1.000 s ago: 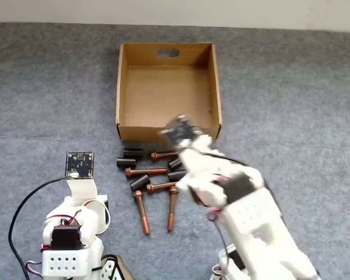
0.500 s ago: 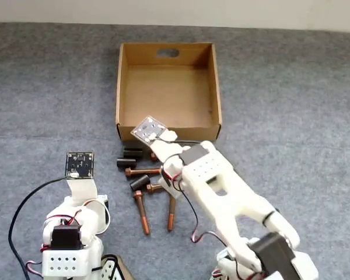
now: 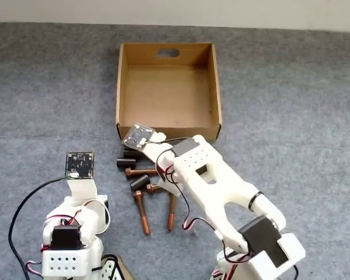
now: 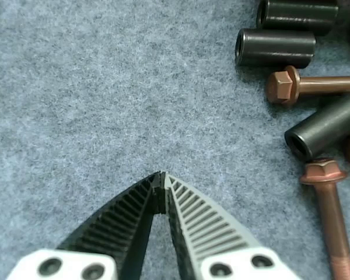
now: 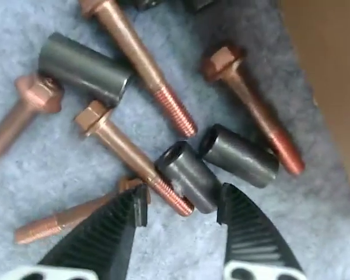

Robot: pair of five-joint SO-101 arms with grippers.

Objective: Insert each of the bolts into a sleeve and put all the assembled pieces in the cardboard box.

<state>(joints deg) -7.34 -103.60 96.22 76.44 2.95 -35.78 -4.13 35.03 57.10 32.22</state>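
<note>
Several copper bolts and dark sleeves lie in a pile just in front of the cardboard box [image 3: 168, 87]. My right gripper [image 5: 181, 211] is open, low over the pile. A sleeve [image 5: 189, 175] lies just beyond its fingertips, with the threaded end of a bolt [image 5: 131, 153] against its side. A second sleeve [image 5: 239, 156] touches the first. My left gripper [image 4: 162, 189] is shut on nothing over bare carpet, to the left of the pile. Past it lie several sleeves [image 4: 275, 48] and bolts. In the high view my right arm [image 3: 210, 181] covers the pile's right half.
Loose bolts [image 3: 142, 213] and sleeves [image 3: 127, 163] spread left of my right arm. The box's front wall [image 5: 332, 76] rises close beside the right gripper. My left arm [image 3: 70, 224] sits folded at the front left. Grey carpet lies open on both sides.
My right arm has swung left and come down over the pile, its wrist passing from the box's front edge to above the sleeves. My left arm has kept still.
</note>
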